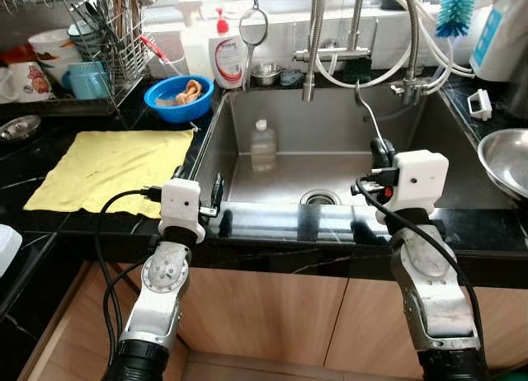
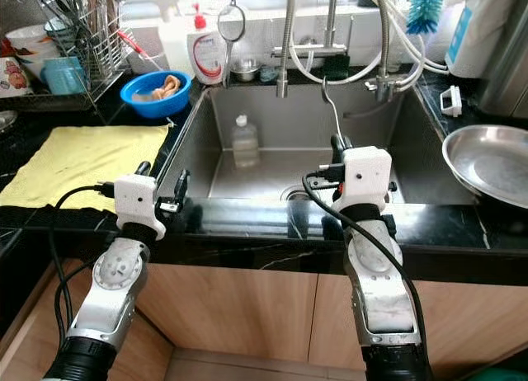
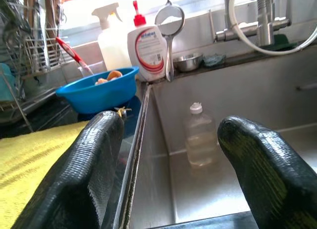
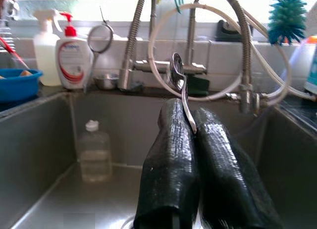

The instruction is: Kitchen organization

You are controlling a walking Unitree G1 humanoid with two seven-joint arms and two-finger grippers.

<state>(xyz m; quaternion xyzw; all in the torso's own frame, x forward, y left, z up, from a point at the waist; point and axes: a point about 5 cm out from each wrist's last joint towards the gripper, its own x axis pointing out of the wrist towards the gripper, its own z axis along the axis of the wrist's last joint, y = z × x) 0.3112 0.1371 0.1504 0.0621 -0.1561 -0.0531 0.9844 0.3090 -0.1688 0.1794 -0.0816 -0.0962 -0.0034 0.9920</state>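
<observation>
Both silver arms reach over the counter's front edge toward the steel sink (image 1: 462,162). Beyond the left gripper (image 1: 198,185), fingers spread wide with nothing between them, a clear bottle (image 1: 263,144) stands in the basin. Right gripper (image 4: 190,154), above the drain, pinches a metal spoon (image 4: 179,85) between its 2 closed fingers, bowl pointing up.
</observation>
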